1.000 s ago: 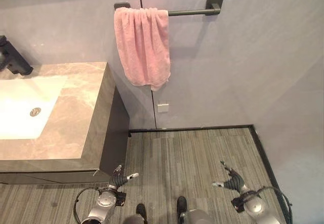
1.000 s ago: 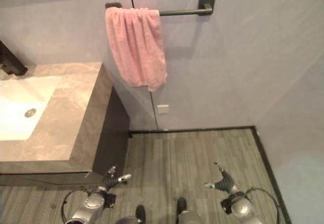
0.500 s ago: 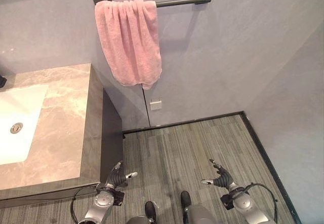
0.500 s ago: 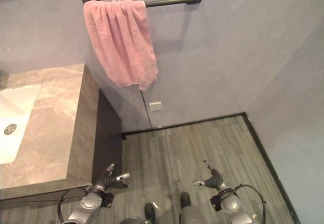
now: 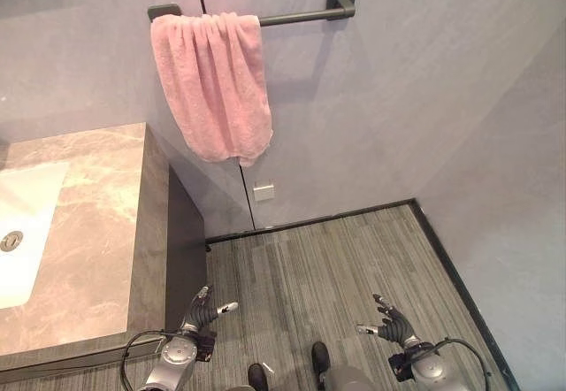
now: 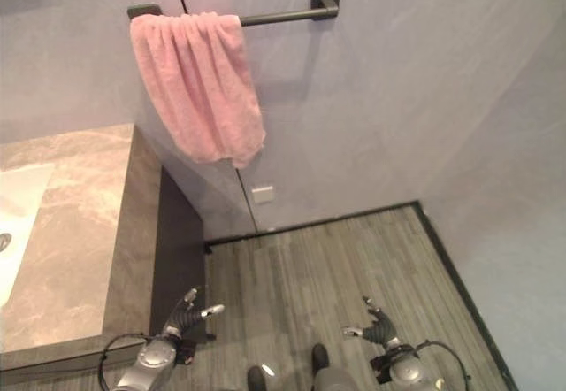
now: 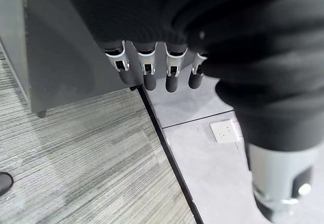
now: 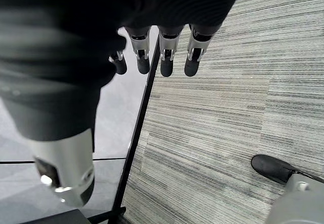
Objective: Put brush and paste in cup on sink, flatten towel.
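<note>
A pink towel (image 5: 214, 85) hangs bunched in folds at the left end of a dark wall rail (image 5: 296, 15). To its left stands the marble counter (image 5: 97, 223) with a white sink basin (image 5: 22, 232) set in it. My left hand (image 5: 203, 310) hangs low beside the counter's dark cabinet, its fingers (image 7: 147, 74) relaxed and empty. My right hand (image 5: 389, 322) hangs low over the floor at the right, its fingers (image 8: 164, 64) also relaxed and holding nothing.
A dark cabinet side (image 5: 184, 241) runs under the counter, close to my left hand. A small white wall socket (image 5: 263, 191) sits below the towel. Grey plank floor (image 5: 327, 267) meets the wall at a dark skirting strip.
The camera has swung right and tilted, so the sink, counter and towel slid left in the picture and the tap left it. Both hands stay low and relaxed.
</note>
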Controlling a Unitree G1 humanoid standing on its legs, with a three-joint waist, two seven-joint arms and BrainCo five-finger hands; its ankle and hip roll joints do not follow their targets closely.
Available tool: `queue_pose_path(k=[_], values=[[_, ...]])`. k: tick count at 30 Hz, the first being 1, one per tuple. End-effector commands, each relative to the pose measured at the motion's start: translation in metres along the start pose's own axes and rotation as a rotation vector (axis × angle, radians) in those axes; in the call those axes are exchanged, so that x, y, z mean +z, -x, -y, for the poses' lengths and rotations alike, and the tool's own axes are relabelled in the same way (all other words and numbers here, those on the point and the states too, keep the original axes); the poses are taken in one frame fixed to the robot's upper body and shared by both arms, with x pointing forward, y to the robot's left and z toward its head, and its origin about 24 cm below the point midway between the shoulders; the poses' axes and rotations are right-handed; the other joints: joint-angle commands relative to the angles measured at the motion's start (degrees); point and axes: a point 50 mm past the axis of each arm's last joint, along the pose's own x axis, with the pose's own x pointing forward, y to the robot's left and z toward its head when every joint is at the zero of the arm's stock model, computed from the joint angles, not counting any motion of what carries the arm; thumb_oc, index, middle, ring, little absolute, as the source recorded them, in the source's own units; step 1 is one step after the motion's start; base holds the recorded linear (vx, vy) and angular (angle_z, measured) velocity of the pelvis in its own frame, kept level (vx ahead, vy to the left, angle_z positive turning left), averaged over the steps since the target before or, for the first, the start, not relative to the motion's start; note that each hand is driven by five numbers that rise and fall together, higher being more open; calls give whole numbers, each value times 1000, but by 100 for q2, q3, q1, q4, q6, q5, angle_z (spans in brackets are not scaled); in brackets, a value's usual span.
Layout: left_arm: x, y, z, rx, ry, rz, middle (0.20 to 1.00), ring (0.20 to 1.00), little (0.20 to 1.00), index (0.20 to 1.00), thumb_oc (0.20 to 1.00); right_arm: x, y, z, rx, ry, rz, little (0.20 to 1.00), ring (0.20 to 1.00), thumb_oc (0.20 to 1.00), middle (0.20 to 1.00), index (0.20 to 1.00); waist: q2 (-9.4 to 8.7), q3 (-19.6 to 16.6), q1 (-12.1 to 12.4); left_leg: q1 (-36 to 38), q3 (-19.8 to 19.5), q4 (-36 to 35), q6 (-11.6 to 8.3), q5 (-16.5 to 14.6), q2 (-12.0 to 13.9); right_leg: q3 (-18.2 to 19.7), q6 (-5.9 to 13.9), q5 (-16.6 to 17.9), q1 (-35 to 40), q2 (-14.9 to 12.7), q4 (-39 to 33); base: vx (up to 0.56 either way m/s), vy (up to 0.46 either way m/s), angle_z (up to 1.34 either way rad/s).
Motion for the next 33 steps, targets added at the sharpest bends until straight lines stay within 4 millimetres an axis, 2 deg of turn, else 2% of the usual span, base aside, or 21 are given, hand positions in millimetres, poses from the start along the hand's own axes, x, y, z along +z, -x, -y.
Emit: queue_pose_path(k=[1, 11, 12, 17, 21, 26, 28, 30, 33], values=[[7, -4, -5, 11, -11, 27, 1000, 1000, 1000, 1000, 1000, 14, -3, 8, -25, -56, 70, 1000, 1000, 1000, 1000, 1000, -258, -185, 12, -327, -543, 263, -261, 215, -71, 85, 312, -15, -101, -153, 471, 32, -56, 23], [2, -3, -1, 3, -3, 3, 1000, 1000, 1000, 1000, 1000, 9, -3, 8, -30, -97, 47, 1000, 1000, 1000, 1000, 1000, -270, -263, 28, -282, -669, 110, -327, 309, -38, 18, 252, 1, 137, -120, 121, 16, -50, 10], [-18, -8, -13, -3, -171, -167, 1000, 1000, 1000, 1000, 1000, -38, -11, 12, -56, -227, -270, 1000, 1000, 1000, 1000, 1000, -243, 253, -71, -1026, -435, 1981, 0, -707, -297, 175, 83, -652, -578, -82, 1668, 2, -28, 4], [-32, -2, -9, -15, -158, -209, 1000, 1000, 1000, 1000, 1000, -45, -7, 11, -56, -252, -291, 1000, 1000, 1000, 1000, 1000, -245, 38, -38, -826, -415, 1850, 28, -699, -295, 178, 84, -602, -269, -27, 1359, 62, -16, -4], [-36, 0, -5, -24, -164, -223, 1000, 1000, 1000, 1000, 1000, -50, -5, 11, -65, -220, -321, 1000, 1000, 1000, 1000, 1000, -234, -45, -15, -706, -414, 1662, 36, -658, -328, 190, 127, -489, -102, -57, 1019, 51, 27, -1], [-38, 2, -6, -25, -176, -225, 1000, 1000, 1000, 1000, 1000, -49, -6, 10, -57, -197, -324, 1000, 1000, 1000, 1000, 1000, -226, -80, 22, -662, -418, 1530, 76, -633, -375, 232, 170, -430, -81, -95, 963, 32, 50, -2], [-38, 2, -9, -15, -172, -226, 1000, 1000, 1000, 1000, 1000, -43, -9, 8, -39, -190, -300, 1000, 1000, 1000, 1000, 1000, -217, -53, 68, -635, -410, 1453, 132, -621, -384, 264, 229, -432, -239, -97, 1258, -2, 97, -6], [-36, 1, -14, -3, -176, -214, 1000, 1000, 1000, 1000, 1000, -35, -13, 5, -13, -175, -264, 1000, 1000, 1000, 1000, 1000, -243, 29, 78, -621, -409, 1421, 199, -615, -384, 393, 395, -197, -565, -76, 1812, -32, 67, -24], [-33, 0, -17, 5, -185, -203, 1000, 1000, 1000, 1000, 1000, -31, -15, 4, -5, -171, -250, 1000, 1000, 1000, 1000, 1000, -273, 76, 67, -644, -420, 1460, 228, -623, -390, 531, 486, -37, -731, -24, 2108, -14, 28, -15]])
